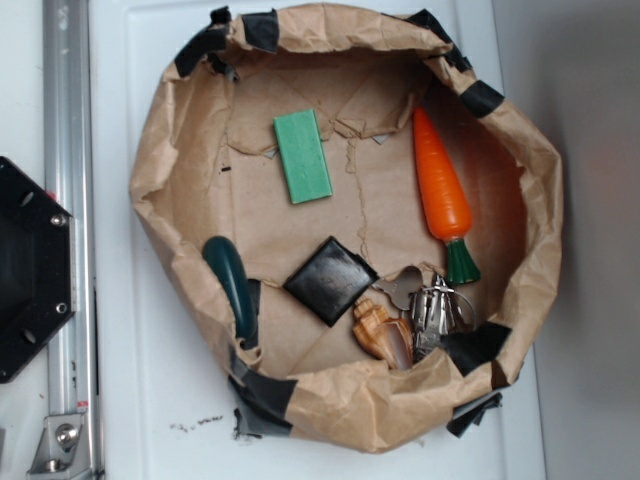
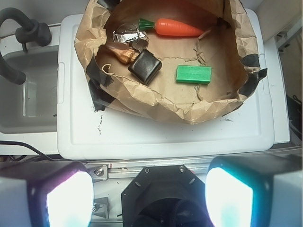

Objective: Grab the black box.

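Note:
The black box (image 1: 331, 280) is a small flat glossy square lying on the brown paper floor of a paper-lined basket (image 1: 160, 170), near its front middle. It also shows in the wrist view (image 2: 145, 66), far from my fingers. My gripper (image 2: 149, 201) is open and empty, its two fingers (image 2: 68, 201) wide apart, high above the robot's black base and well outside the basket. The gripper is not seen in the exterior view.
In the basket lie a green rectangular block (image 1: 302, 156), an orange carrot (image 1: 441, 190), a dark green pepper (image 1: 232, 285), a brown seashell (image 1: 385, 335) and a metal piece (image 1: 432, 310) beside the box. Black tape patches (image 1: 262, 30) edge the rim. A sink (image 2: 26, 90) is left.

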Controlling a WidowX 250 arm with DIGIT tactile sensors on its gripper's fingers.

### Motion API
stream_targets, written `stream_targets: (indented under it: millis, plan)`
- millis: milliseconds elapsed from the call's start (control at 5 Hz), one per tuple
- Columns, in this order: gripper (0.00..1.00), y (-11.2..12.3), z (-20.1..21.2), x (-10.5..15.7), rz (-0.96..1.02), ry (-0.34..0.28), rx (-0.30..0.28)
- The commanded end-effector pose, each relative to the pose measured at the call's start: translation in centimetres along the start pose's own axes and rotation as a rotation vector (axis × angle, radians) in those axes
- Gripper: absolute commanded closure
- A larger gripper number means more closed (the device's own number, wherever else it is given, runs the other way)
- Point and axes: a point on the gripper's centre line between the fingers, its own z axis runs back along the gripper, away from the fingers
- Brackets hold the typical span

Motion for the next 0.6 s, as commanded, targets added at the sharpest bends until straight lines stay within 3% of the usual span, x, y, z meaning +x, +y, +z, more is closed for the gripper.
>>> stream_targets:
  millis: [0, 200, 400]
  plan:
    - [0.0, 0.0, 0.0, 0.0, 0.0, 0.0, 0.0]
    - [0.0, 0.5, -5.5, 4.4, 0.238, 0.022, 0.0]
    - [0.0, 1.5, -9.2, 8.9, 0.476, 0.031, -0.139]
